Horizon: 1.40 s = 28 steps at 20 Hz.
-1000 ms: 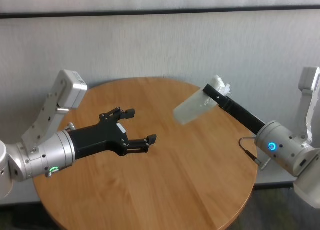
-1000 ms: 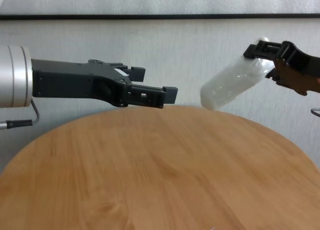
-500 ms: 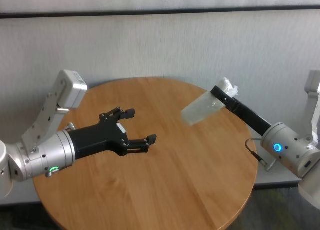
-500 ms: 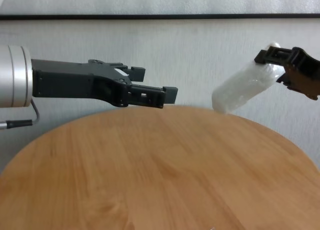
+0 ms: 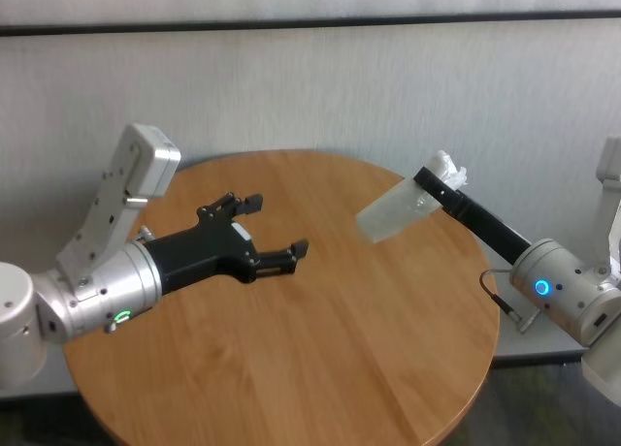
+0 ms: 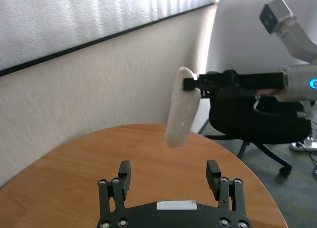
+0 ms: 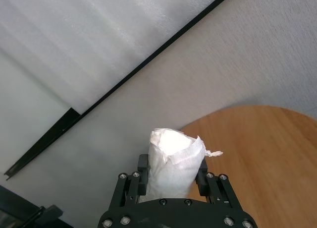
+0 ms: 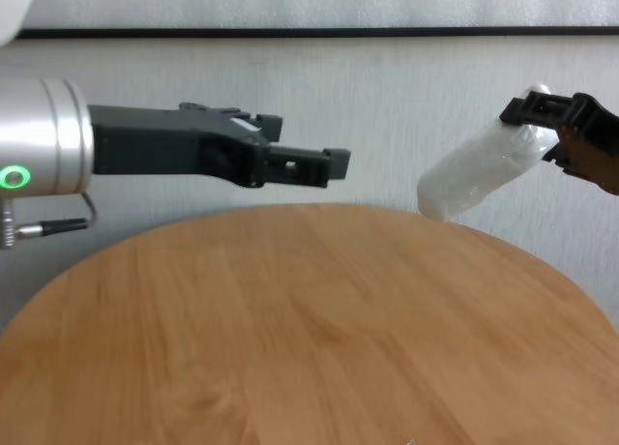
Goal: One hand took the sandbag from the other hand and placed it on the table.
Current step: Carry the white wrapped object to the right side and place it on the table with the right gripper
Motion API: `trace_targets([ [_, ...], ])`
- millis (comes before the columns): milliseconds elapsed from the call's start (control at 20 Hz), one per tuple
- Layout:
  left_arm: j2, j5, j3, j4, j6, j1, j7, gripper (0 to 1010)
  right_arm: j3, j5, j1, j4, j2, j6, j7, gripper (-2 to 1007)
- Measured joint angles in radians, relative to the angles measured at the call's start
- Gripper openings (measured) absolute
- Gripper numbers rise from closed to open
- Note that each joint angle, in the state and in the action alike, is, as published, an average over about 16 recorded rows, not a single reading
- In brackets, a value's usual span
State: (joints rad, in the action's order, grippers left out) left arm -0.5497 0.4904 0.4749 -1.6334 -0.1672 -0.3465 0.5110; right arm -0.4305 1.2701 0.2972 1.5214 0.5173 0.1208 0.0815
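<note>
— Sandbag [image 5: 396, 214] at right of centre in the head view — who has it?
— Right hand [image 5: 434, 185], blue ring light, clamped on its upper end; the white bag slants down, clear above the round worktop [image 5: 320, 368].
— And the other?
— Left hand [image 5: 272, 235], green light, hovers at frame left with fingers spread wide, holding nothing — well apart from the bag, pointing toward it.
</note>
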Motion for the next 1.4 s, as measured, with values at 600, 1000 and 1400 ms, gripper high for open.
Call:
trace_targets([
  [600,0.076,-0.003,-0.059,0.03,-0.048,0.022,-0.172,1000,0.016,-0.007,-0.007,-0.005,-0.01,0.004,-0.003,544],
  [1000,0.099,-0.036,-0.099,0.048,-0.07,0.038,-0.247,1000,0.023,-0.009,-0.009,-0.009,-0.014,0.005,-0.001,544],
  [1400,0.104,-0.055,-0.114,0.056,-0.074,0.045,-0.269,1000,0.034,-0.012,-0.013,-0.01,-0.01,0.006,-0.007,544],
])
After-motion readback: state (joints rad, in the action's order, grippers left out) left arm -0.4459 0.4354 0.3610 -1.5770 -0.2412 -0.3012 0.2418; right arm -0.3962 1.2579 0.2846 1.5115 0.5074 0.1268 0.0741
